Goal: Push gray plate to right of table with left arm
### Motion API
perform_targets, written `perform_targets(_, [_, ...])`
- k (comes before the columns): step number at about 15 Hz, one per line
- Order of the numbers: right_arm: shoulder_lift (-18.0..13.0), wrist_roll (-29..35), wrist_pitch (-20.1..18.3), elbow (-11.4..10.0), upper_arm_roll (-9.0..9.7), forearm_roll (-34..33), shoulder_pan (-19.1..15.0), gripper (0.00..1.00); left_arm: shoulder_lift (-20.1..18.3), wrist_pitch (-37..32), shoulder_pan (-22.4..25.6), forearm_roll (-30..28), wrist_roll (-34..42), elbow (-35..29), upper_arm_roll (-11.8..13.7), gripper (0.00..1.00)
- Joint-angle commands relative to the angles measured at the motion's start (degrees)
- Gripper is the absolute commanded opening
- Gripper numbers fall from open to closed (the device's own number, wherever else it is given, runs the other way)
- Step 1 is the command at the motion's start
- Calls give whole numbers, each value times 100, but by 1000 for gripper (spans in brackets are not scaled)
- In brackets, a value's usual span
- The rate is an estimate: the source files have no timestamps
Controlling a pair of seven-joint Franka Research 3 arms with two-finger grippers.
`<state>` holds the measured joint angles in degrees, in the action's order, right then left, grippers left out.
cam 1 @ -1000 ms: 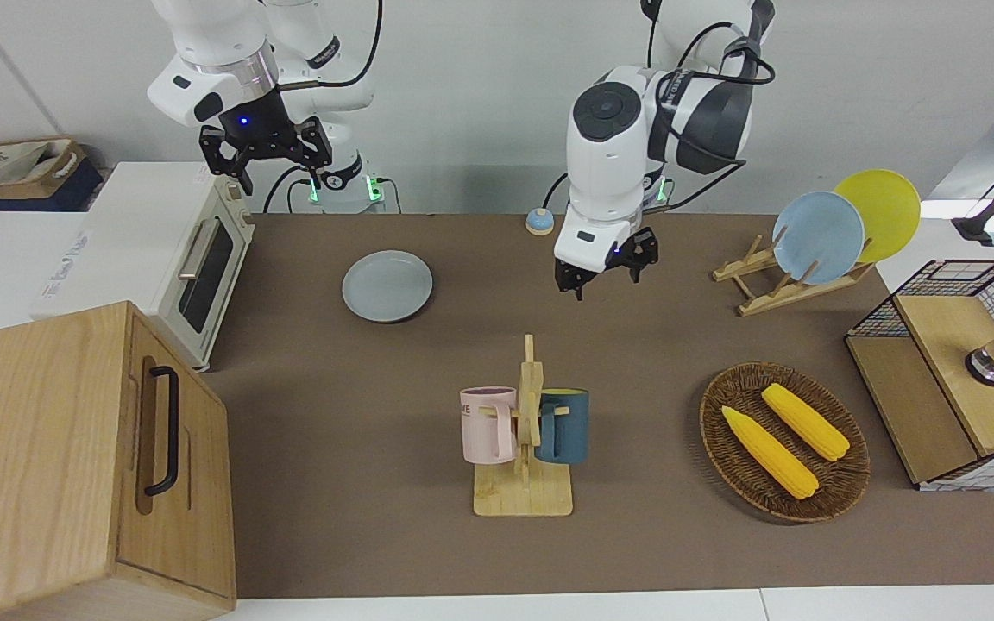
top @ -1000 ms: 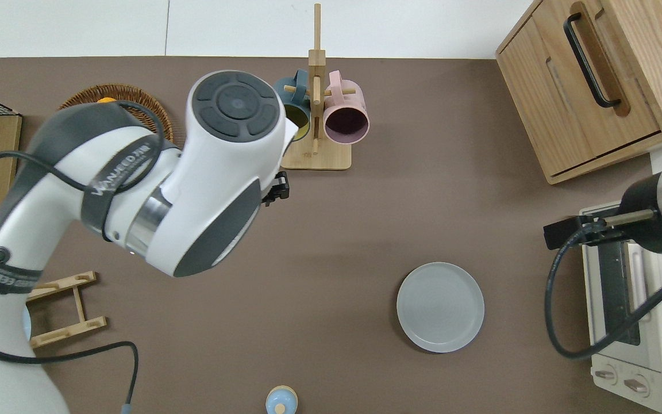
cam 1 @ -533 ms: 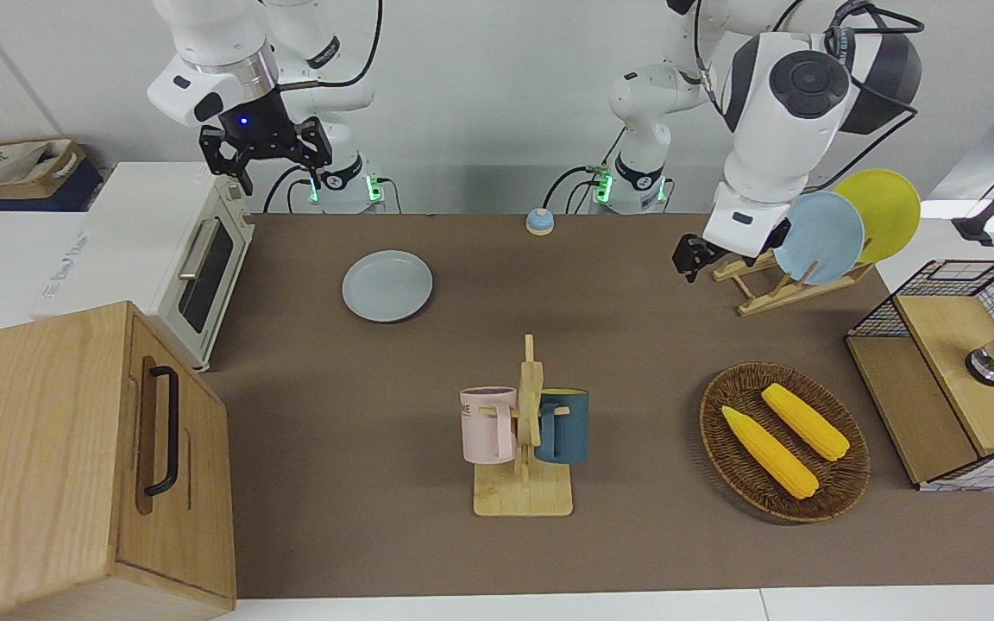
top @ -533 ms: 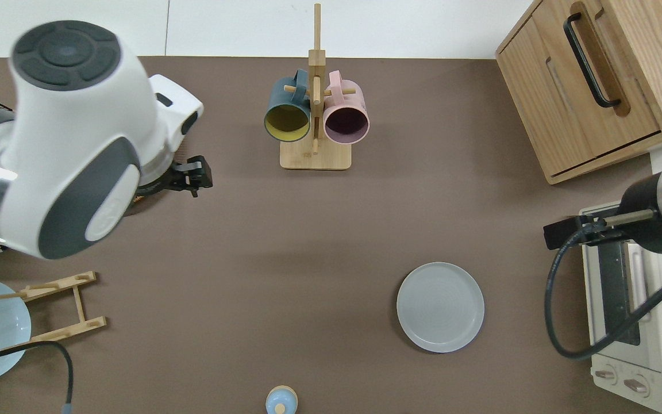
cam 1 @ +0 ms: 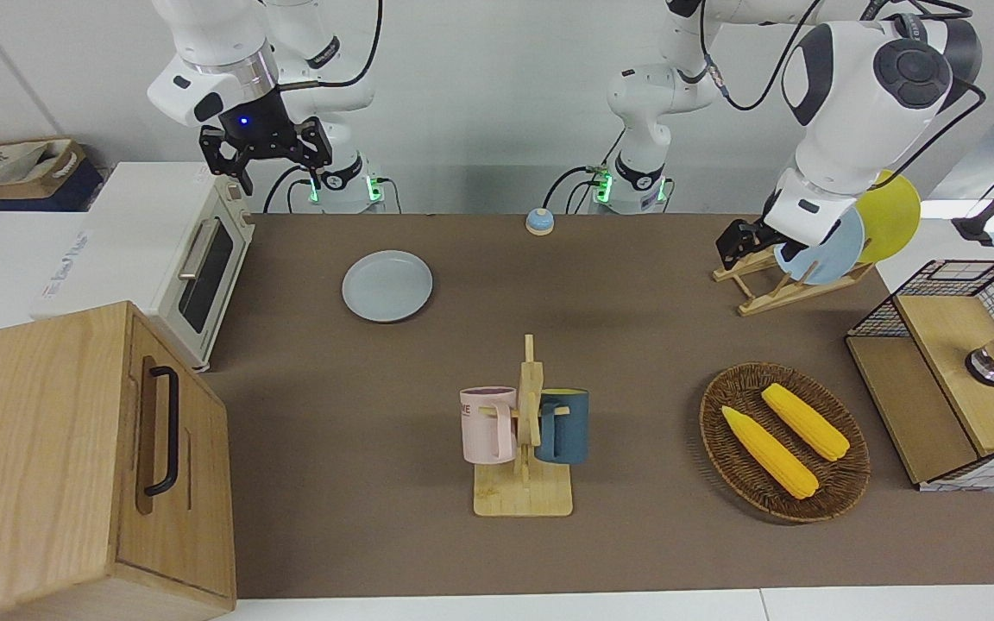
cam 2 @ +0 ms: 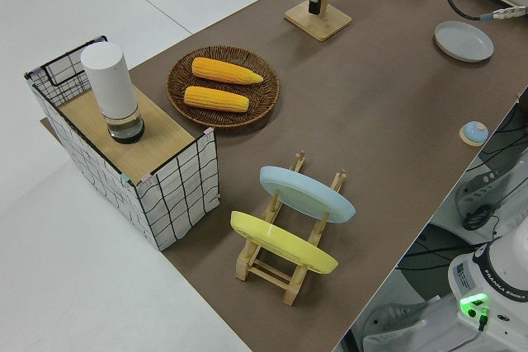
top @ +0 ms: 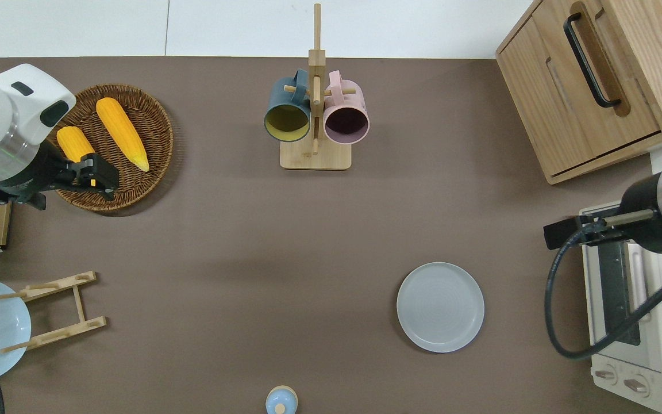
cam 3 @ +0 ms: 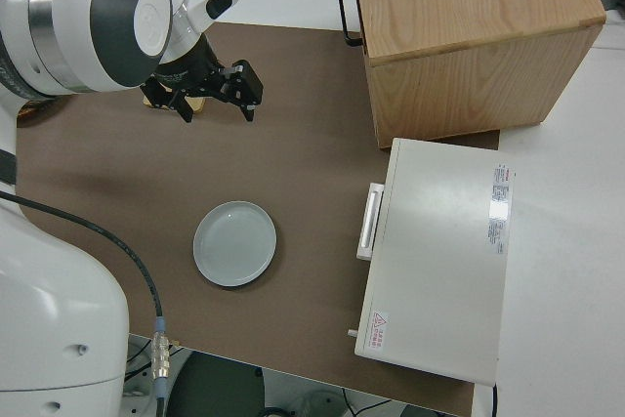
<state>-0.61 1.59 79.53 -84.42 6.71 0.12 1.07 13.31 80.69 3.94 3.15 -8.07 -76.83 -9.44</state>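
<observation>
Overhead view: the left jaws hang over the rim of the basket (top: 156, 169), toward the left arm's end from the rack (top: 315, 158), and they are wide open; nothing is visibly held. The left arm (top: 15, 126) carrying them sits at that same end of the counter (top: 250, 241). The plate (top: 440, 306) lies flat on the counter, nearer the robots than the rack and toward the right arm's end from it, well apart from the left jaws, with the oven (top: 630, 345) farther still toward that end. The right jaws, spread wide, are parked. Judging from this, no contact with the plate exists, so any push calls for a long reach past the rack. To do it well, the arm should pass on the robots' side of the rack, clear of its mugs, drop low beside the plate's rim on the rack-ward edge, and press through the plate's centre line so it slides straight rather than spinning away. Stopping short of the oven should avoid a knock.
</observation>
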Motion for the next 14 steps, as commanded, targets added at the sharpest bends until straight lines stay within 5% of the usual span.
perform_targets(1, [-36, 8, -69, 22, 85, 59, -116, 983, -250, -27, -684, -341, 1078, -113, 1049, 989])
perform_targets(5, [-36, -1, -69, 22, 85, 59, -116, 983, -889, -97, -667, -324, 1088, -673, 1067, 993])
perform_targets(14, [-36, -1, -69, 22, 85, 59, -116, 983, -1461, -142, -675, -158, 1088, -1271, 1278, 1000])
